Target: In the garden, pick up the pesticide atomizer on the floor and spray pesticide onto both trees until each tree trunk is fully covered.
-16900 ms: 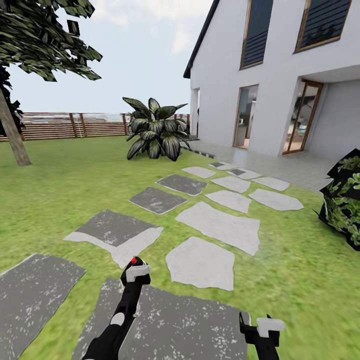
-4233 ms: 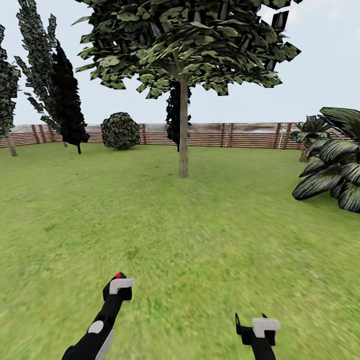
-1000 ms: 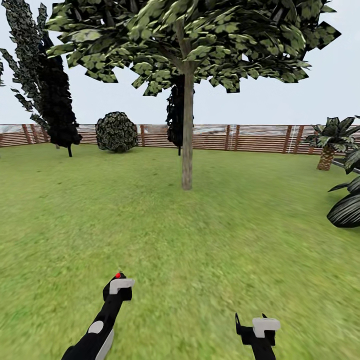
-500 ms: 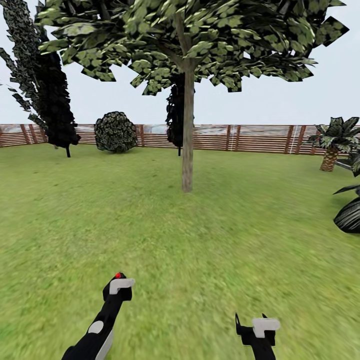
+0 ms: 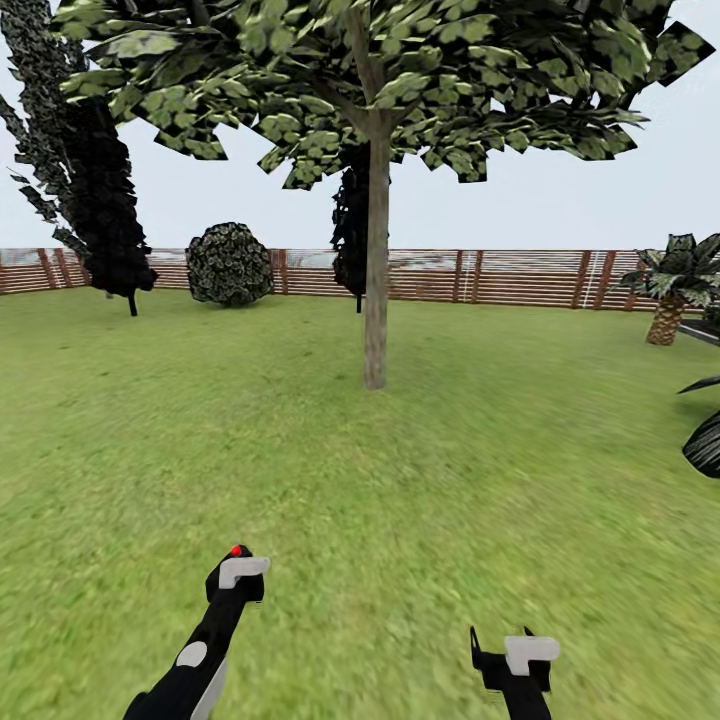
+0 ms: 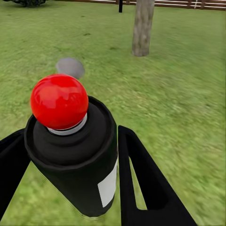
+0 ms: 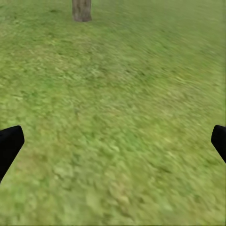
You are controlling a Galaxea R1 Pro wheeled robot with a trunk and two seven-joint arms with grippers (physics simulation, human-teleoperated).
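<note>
Pesticide atomizer is clamped between the two black fingers of the left gripper, its glossy red knob uppermost and its white label facing one finger. The bottle is a matt black cylinder with a rounded shoulder. It is carried low and forward, at 7 o'clock in the head view, apparently so that the nozzle can be brought to bear once the base is close enough.

The right gripper is held at 5 o'clock with its jaws spread wide and nothing between them; blurred grass and the foot of the tree trunk are seen past its tips.

The tree trunk stands at 12 o'clock, well apart from both arms, a straight pale column with mottled bark under a broad flat-leaved crown. No spray coverage can be made out on it. The lawn is open between robot and trunk. A slatted brown fence closes the far edge, with a round bush at 11 o'clock.
</note>
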